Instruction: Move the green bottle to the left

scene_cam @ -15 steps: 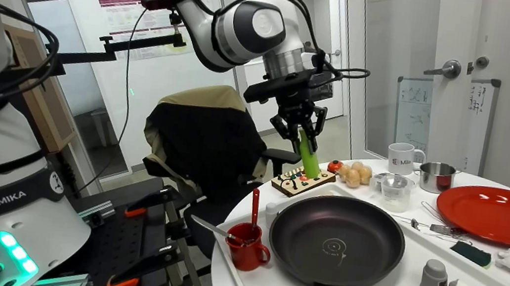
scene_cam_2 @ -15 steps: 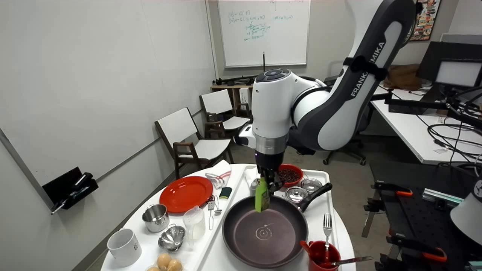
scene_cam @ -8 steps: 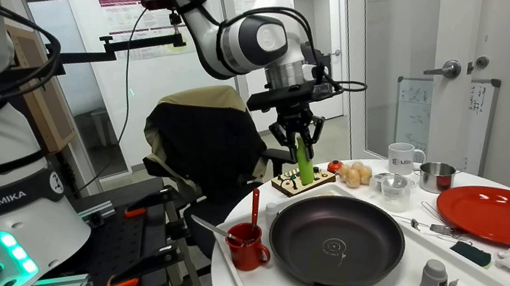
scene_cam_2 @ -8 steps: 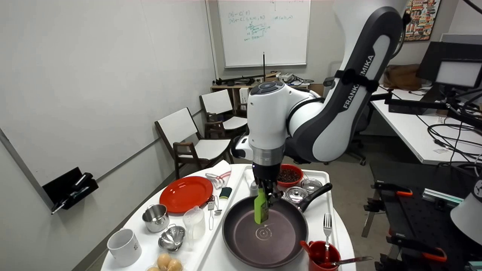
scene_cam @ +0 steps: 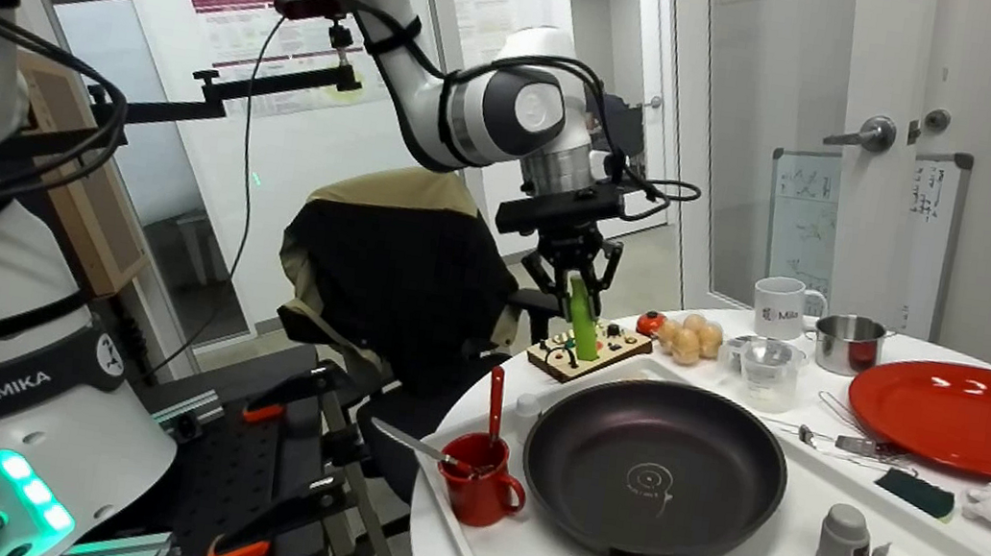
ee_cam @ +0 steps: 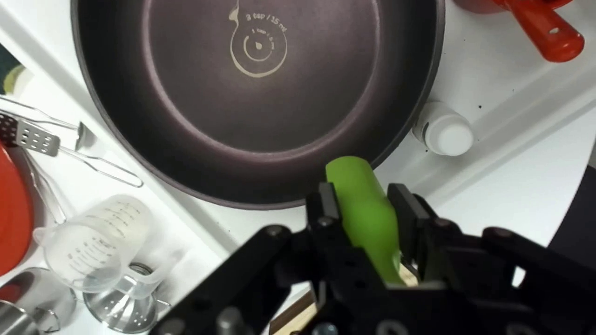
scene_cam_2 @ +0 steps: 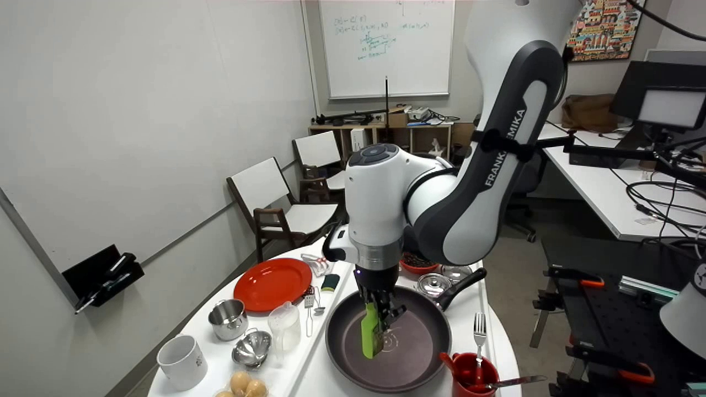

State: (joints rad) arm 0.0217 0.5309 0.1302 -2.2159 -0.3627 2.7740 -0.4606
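Your gripper [ee_cam: 365,197] holds the green bottle [ee_cam: 372,223] between its fingers [ee_cam: 321,204], hiding part of it; in an exterior view you can't read the small label [scene_cam_2: 378,338] below them. Above the gripper, a strap [scene_cam_2: 504,142] interrupts the FRANKA EMIKA lettering [scene_cam_2: 495,170] on the arm [scene_cam_2: 474,204]. The bottle is bright green, narrower on top.

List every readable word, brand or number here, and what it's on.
"NKA EMIKA": robot base, start hidden.
"FRANK...MIKA": robot arm, middle covered.
"Mila": white mug.
"tsp / 15 ml": frying pan; leading digit and smaller print unclear.
Too small or blurred: markings on measuring cup, green bottle, grey bottle, posters, whiteboard.
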